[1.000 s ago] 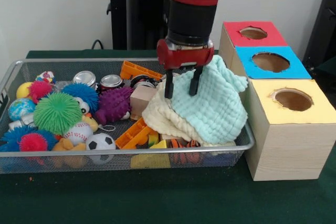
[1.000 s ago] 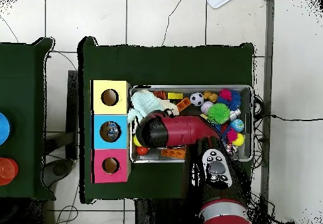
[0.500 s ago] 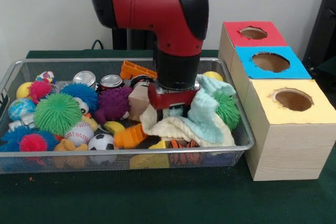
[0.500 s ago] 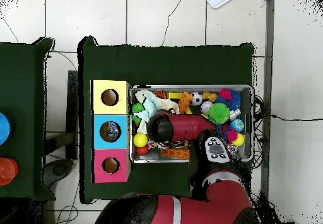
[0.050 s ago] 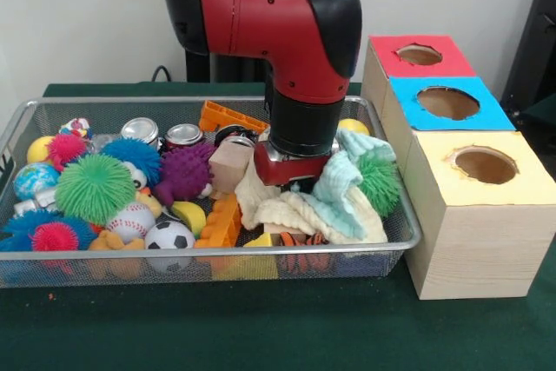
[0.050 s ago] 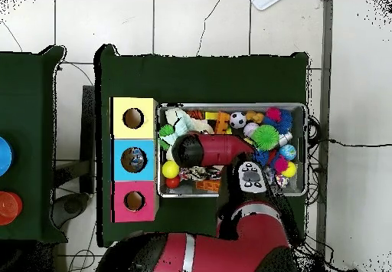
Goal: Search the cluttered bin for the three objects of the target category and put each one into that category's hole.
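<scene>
My gripper (image 5: pixel 294 171) is pressed down into a heap of cloths at the right end of the wire basket (image 5: pixel 395 245); its tips are buried there. A mint cloth (image 5: pixel 343 190) and a cream cloth (image 5: pixel 282 212) bunch around it. A green spiky ball (image 5: pixel 380 182) lies against the mint cloth, by the basket's right wall. Beside the basket stands a wooden box with a red-topped hole (image 5: pixel 420 55), a blue-topped hole (image 5: pixel 447 102) and a yellow-topped hole (image 5: pixel 485 165). In the overhead view the arm (image 6: pixel 205 148) covers the gripper, with the cloths (image 6: pixel 178 120) beside it.
The left of the basket holds spiky balls (image 5: pixel 94 187), a purple spiky toy (image 5: pixel 186 173), two cans (image 5: pixel 162 134), a baseball (image 5: pixel 130 221), a small football (image 5: pixel 167 236) and orange bricks (image 5: pixel 221 219). A yellow ball (image 5: pixel 352 125) sits behind the cloths. A wooden block (image 5: pixel 230 165) stands left of the gripper.
The arm has come down from above the cloths into the heap. The mint cloth has sunk and flattened, uncovering the green spiky ball. The orange brick shifted slightly.
</scene>
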Action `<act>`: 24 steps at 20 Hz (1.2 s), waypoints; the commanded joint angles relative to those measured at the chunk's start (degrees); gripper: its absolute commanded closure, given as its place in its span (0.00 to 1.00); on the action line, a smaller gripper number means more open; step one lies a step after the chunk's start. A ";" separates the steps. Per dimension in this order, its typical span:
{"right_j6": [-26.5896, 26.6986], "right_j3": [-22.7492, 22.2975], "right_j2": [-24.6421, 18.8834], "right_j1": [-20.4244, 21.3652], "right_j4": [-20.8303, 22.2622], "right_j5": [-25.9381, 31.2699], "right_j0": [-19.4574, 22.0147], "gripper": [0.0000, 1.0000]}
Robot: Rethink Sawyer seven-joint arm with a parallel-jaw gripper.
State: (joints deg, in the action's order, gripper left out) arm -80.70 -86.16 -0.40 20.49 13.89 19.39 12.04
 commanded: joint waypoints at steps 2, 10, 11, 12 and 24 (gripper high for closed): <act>-2.14 -1.62 -0.04 6.98 -0.90 13.51 4.03 1.00; 13.54 1.08 -3.33 15.34 3.99 26.39 11.69 1.00; 14.98 1.33 -4.19 15.64 4.56 27.07 12.77 1.00; 16.08 1.81 -4.84 15.79 5.15 27.72 13.63 1.00; 17.95 2.83 -11.73 14.91 10.49 28.97 20.26 1.00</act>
State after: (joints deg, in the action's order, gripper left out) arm -80.63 -83.56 -3.36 36.37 20.08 42.98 30.68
